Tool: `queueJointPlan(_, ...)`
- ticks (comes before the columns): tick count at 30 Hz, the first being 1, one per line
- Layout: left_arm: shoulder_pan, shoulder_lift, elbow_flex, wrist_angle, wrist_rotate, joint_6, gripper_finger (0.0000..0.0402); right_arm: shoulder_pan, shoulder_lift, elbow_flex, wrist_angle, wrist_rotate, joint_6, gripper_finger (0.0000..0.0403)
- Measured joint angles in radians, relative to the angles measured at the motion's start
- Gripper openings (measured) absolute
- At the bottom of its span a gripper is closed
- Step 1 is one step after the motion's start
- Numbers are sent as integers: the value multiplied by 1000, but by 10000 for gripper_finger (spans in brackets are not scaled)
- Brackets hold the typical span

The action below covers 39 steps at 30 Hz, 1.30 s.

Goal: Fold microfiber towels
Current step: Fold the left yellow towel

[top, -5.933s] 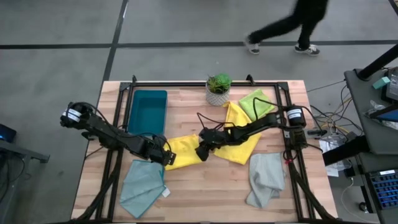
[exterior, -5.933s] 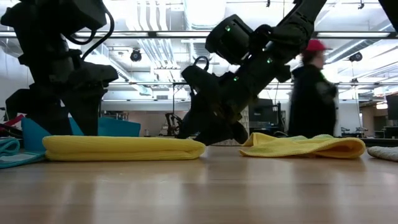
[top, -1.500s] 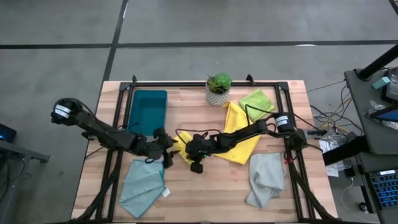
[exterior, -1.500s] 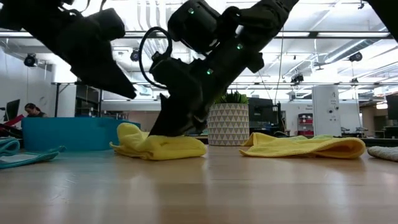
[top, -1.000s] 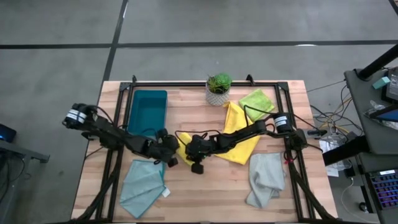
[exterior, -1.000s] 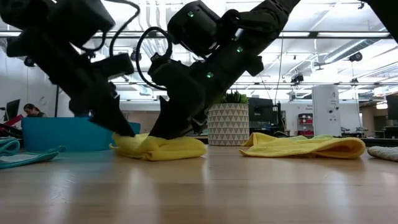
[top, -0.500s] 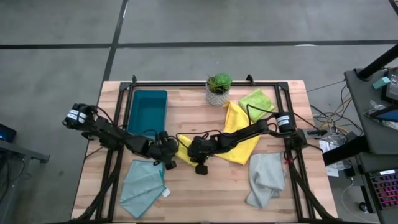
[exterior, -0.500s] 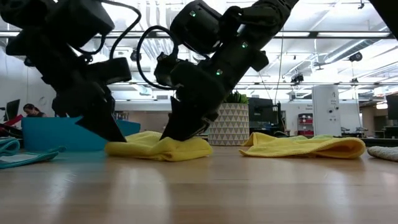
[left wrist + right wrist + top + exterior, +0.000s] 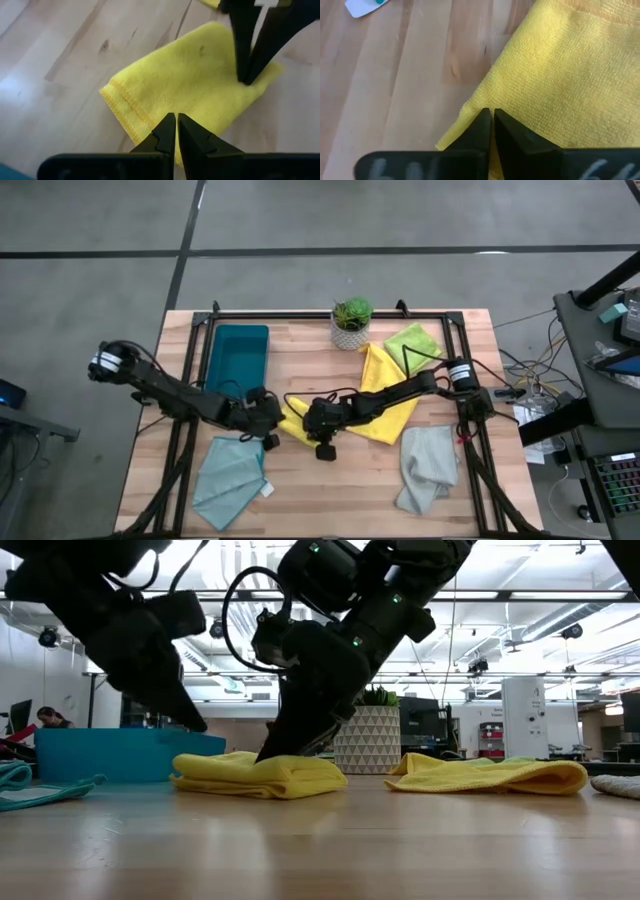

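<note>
The folded yellow towel [image 9: 292, 423] lies mid-desk, a little toward the front edge, between the two arms, its long axis running diagonally from back left to front right. The right gripper [image 9: 285, 745] bears down on its right end with jaws near closed, nothing visibly pinched. The left gripper [image 9: 176, 131] hangs closed and empty just above the towel's left end. I see no brand or readable writing.

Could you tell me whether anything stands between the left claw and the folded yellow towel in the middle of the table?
Nothing visible does. The left claw, shut, hangs just above the folded yellow towel. The right claw presses on the towel's far side, not between them.
</note>
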<state>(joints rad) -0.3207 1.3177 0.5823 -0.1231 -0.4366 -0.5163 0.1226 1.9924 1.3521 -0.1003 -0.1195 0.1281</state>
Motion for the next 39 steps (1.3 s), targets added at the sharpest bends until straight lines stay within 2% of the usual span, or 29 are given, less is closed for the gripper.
queueJointPlan(10,-2,-37,6,6,0,7,5,-1,-89,-3,-90,-12,-4,140)
queueJointPlan(17,-1,-50,51,8,13,83,20,-1,-221,-119,-90,-12,-22,194)
queueJointPlan(21,1,-31,114,8,46,135,57,-2,-306,-244,6,-11,-43,207)
queueJointPlan(27,43,37,258,-72,266,168,158,-15,-406,-442,309,-10,-5,210)
queueJointPlan(32,65,96,387,-247,279,283,229,-14,-454,-537,496,-11,2,210)
queueJointPlan(35,90,139,457,-333,295,358,248,-14,-470,-570,532,-11,-9,210)
queueJointPlan(39,124,200,522,-394,363,459,250,-14,-474,-581,540,-10,-25,210)
